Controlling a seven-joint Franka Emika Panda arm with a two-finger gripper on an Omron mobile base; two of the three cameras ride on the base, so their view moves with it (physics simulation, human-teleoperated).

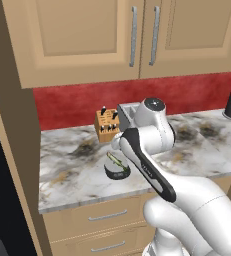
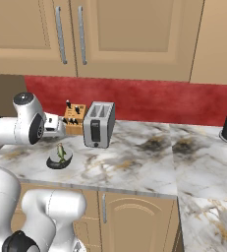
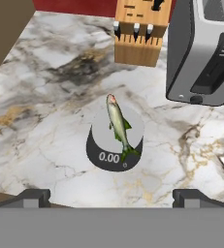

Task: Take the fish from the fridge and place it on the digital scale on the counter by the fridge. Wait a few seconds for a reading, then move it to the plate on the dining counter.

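End effector point(image 3: 111, 197) spread wide, holding nothing. Directly ahead of it, the fish point(image 3: 118, 126) lies across the digital scale point(image 3: 114, 145) on the bench point(image 3: 45, 121); toaster point(image 3: 203, 53) beyond.

the fish point(image 3: 118, 127), slender and olive-green with a pale belly and a reddish head, lies flat across the digital scale point(image 3: 100, 151) at the centre of the hand view, head toward the top of the frame, tail fin over the lower right rim. the digital scale is a small round dark grey disc on the marble, its display reading 0.00.
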